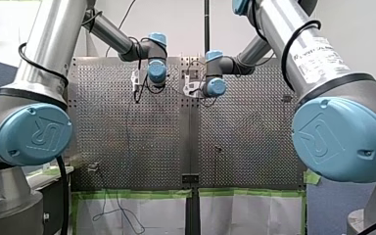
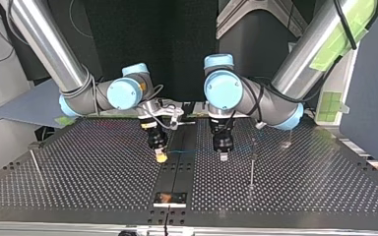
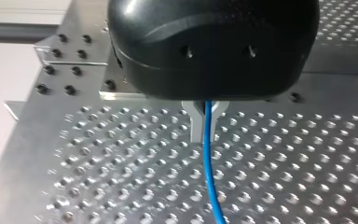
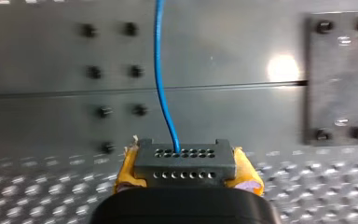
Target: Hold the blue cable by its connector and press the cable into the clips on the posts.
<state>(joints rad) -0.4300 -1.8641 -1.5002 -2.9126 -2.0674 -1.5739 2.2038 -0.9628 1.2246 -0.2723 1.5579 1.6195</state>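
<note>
Right gripper: in the right wrist view the right gripper (image 4: 186, 170) is seen closest. It is held wide apart, and its yellow pads (image 4: 127, 170) press on both ends of the connector (image 4: 185, 154).
Connector: a dark grey block with two rows of small holes, held level between the pads.
Blue cable: the blue cable (image 4: 161, 79) leaves the connector's upper row and runs straight ahead. In the top view it is seen as a thin line between the two grippers.
Left gripper: on the left gripper (image 3: 204, 122) the metal fingers (image 3: 195, 123) are drawn together around the cable with almost no gap. The cable passes through and goes on over the table (image 2: 300, 187).
Posts: one thin post (image 2: 251, 164) stands near the left gripper. A second post (image 2: 34, 161) is well apart, at the top view's left. The clips are too small to be made out.
Step in hand: it is judged that the cable is stretched and not yet pressed into a clip.
Advice: the connector should be gripped firmly and the cable held taut. It should be lined up over the clip first, then lowered straight, without side pull on the thin post.
</note>
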